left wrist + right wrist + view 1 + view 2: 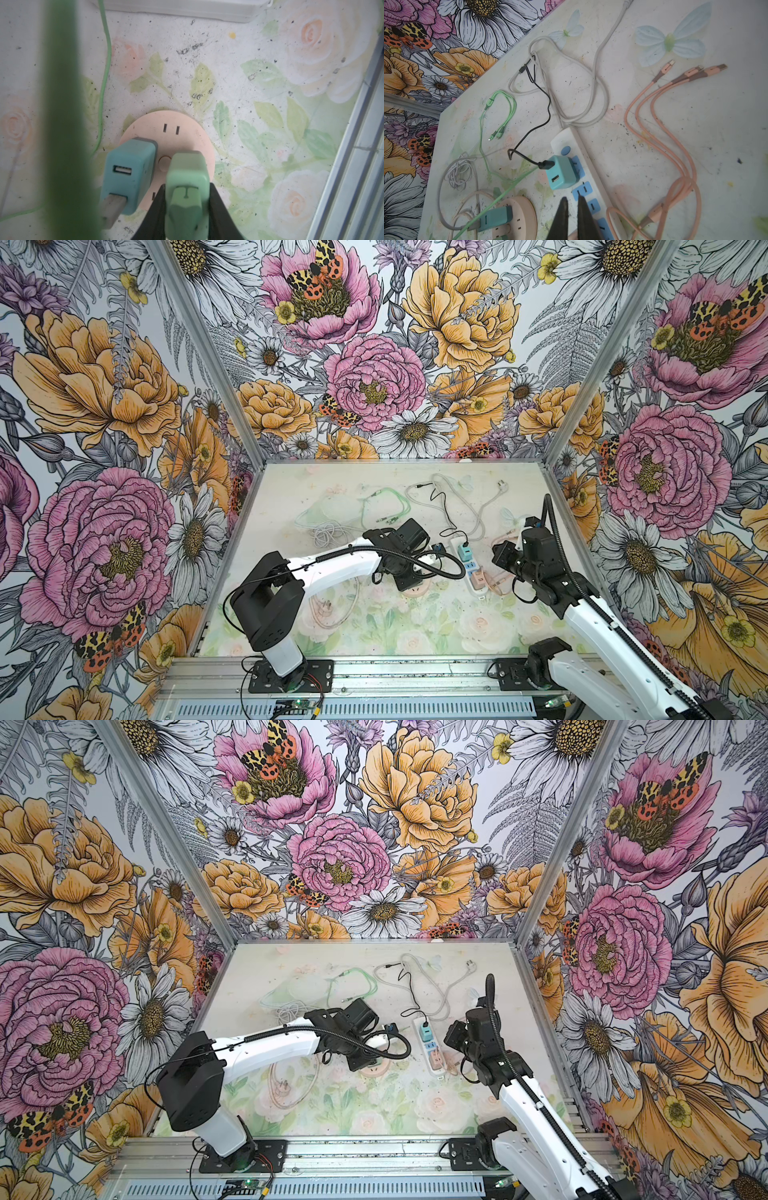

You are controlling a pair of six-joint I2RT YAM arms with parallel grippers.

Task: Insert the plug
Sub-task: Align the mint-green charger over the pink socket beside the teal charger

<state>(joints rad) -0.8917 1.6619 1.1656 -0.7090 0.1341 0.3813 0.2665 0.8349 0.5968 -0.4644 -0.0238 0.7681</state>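
A mint-green plug (187,172) stands upright on the round pink socket (187,124), and my left gripper (187,185) is shut on its sides. Its base meets the disc beside the centre button, and its pins are hidden. A teal USB charger (128,166) sits in the same socket next to it. In both top views the left gripper (410,583) (365,1063) points down at the pink socket (415,593) (374,1072). My right gripper (572,200) hovers over the white power strip (560,141), shut and holding nothing.
On the strip, a teal charger (562,174) carries a black cable (542,124). Loose cables lie around it: pink (654,116), green (506,104), white (591,83). A taut green cable (62,104) crosses close to the left wrist camera. A metal rail (353,166) edges the table.
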